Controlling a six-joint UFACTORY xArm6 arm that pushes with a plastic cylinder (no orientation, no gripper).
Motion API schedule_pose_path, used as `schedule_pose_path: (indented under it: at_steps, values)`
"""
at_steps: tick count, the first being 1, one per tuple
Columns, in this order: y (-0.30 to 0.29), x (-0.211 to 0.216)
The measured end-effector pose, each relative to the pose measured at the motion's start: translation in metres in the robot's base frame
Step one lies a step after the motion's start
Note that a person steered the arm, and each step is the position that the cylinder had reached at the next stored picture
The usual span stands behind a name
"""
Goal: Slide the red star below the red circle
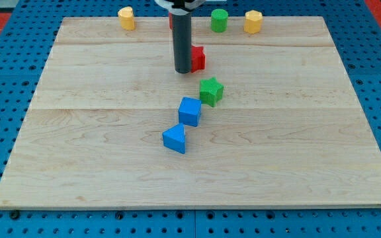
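Note:
My tip (182,71) rests on the wooden board (78,132), in the upper middle of the view. A red block (198,58), which looks like the red star, sits right against the tip's right side and is partly hidden by the rod. Only a thin red sliver of another red block (170,21) shows at the board's top edge, left of the rod. It is probably the red circle, and the rod hides most of it.
A green star (211,90), a blue cube (190,110) and a blue triangle (174,139) form a diagonal line below the tip. A yellow block (126,18), a green cylinder (219,20) and a second yellow block (253,21) line the top edge.

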State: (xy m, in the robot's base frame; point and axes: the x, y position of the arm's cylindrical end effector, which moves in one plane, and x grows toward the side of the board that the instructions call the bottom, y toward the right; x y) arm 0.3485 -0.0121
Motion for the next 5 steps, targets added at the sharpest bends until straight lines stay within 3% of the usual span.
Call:
schedule_pose_path:
  at_steps: [2,5]
  values:
    - [0.054,0.018]
    - [0.003,-0.07]
